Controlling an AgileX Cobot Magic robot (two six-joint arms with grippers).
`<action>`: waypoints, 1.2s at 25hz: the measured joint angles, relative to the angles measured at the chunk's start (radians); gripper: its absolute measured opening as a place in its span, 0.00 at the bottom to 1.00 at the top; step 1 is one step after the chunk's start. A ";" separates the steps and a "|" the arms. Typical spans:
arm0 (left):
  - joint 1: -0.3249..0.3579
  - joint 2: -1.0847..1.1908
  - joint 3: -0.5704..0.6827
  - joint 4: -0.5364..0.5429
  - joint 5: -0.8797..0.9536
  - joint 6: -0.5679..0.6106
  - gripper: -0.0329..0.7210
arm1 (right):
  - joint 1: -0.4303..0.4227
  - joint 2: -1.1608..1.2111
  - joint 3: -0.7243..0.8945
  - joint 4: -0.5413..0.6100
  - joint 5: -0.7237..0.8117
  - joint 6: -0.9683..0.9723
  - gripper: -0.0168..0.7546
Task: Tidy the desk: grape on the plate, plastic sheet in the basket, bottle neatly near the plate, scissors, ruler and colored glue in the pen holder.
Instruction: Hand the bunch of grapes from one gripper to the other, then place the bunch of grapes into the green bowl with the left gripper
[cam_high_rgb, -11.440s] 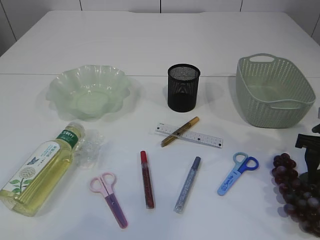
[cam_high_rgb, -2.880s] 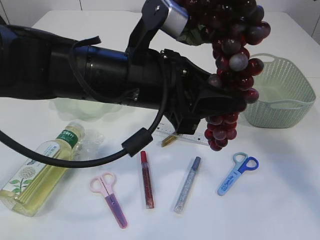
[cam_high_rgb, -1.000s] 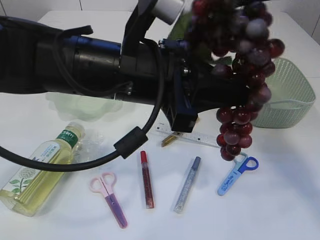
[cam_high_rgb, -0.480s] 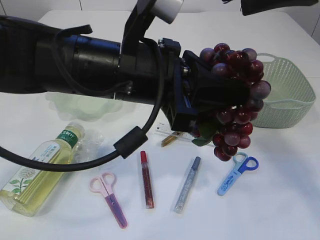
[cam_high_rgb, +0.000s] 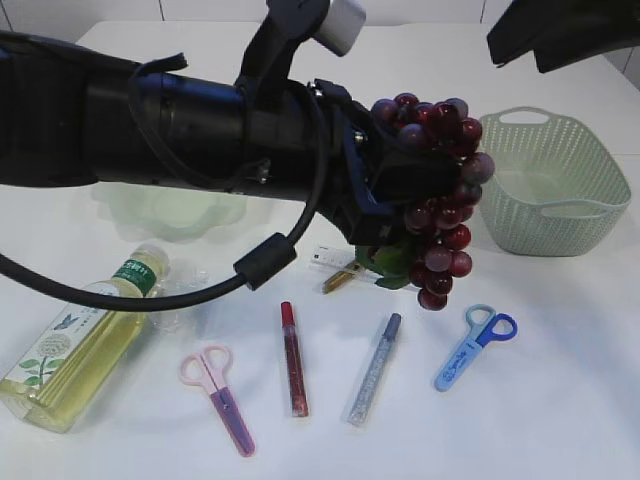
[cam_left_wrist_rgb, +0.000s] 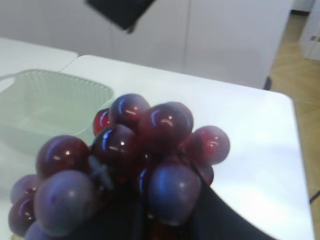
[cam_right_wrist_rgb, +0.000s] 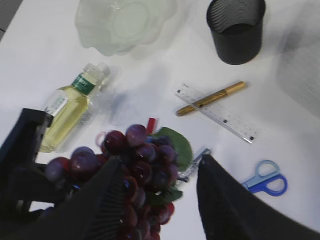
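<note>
A bunch of dark red grape (cam_high_rgb: 435, 205) with a green leaf hangs in the air over the ruler (cam_right_wrist_rgb: 217, 116). My left gripper (cam_high_rgb: 385, 190) is shut on it, and the berries (cam_left_wrist_rgb: 150, 145) fill the left wrist view. My right gripper (cam_right_wrist_rgb: 162, 161) stands open above the bunch, apart from it, and shows dark at the top right (cam_high_rgb: 560, 35). The pale green plate (cam_right_wrist_rgb: 125, 22), black pen holder (cam_right_wrist_rgb: 236, 30), bottle (cam_high_rgb: 80, 340), plastic sheet (cam_high_rgb: 180, 290), pink scissors (cam_high_rgb: 220, 395) and blue scissors (cam_high_rgb: 475, 345) all rest on the table.
The green basket (cam_high_rgb: 550, 185) stands at the back right. A gold glue pen (cam_right_wrist_rgb: 210, 98) lies across the ruler, with a red glue pen (cam_high_rgb: 293, 358) and a silver one (cam_high_rgb: 373, 370) nearer the front. My left arm hides most of the plate and the pen holder in the exterior view.
My right gripper has opened, let go of the grape bunch and risen to the upper right. The bunch has dropped against my left gripper and shifted left.
</note>
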 joint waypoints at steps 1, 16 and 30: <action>0.000 0.000 0.000 -0.002 -0.026 -0.002 0.18 | 0.000 0.000 0.000 -0.025 0.000 0.013 0.53; 0.000 0.000 0.000 -0.038 -0.498 -0.079 0.19 | 0.000 0.000 0.000 -0.365 0.068 0.180 0.53; 0.000 0.000 -0.068 -0.085 -1.029 -0.103 0.19 | 0.000 0.000 0.000 -0.372 0.089 0.180 0.53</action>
